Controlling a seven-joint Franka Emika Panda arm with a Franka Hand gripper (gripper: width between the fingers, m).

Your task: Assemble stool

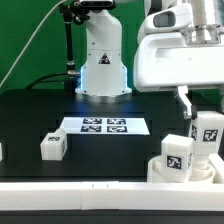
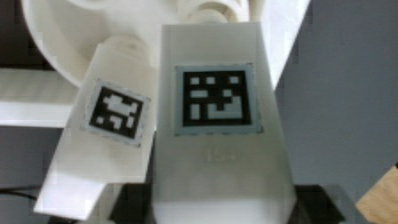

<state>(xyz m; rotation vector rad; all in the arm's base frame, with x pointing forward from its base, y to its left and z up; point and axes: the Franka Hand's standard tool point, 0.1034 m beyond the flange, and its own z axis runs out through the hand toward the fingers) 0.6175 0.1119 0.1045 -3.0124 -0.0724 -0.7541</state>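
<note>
The white wall strip (image 1: 90,205) runs across the bottom of the exterior view, nearest the lens. Just behind it, low on the exterior view's right, sits the round seat (image 1: 160,176) of the stool. Two tagged legs rise from it: a front leg (image 1: 177,158) and, just beside it and further right, a rear leg (image 1: 208,136). The gripper (image 1: 204,112) hangs over the rear leg's top, and one finger (image 1: 186,102) shows against the leg's left side. The jaws clamp the leg. A loose leg (image 1: 52,146) lies on the black table (image 1: 30,120) at the exterior view's left, well apart from the seat. The marker board (image 1: 104,125) lies mid-frame before the robot base (image 1: 102,70).

In the wrist view, what is probably the rear leg (image 2: 222,120) fills the middle of the frame with its tag square to the camera. The front leg (image 2: 103,135) leans beside it, close or touching. A curved part of the seat (image 2: 205,12) shows beyond them. The dark fingertips show at the bottom, one on each side of the middle leg.

The step in hand looks like seating the rear leg into the seat. The next move calls for keeping that leg upright and pressing or turning it home without knocking the front leg. The loose leg is not yet fitted.
</note>
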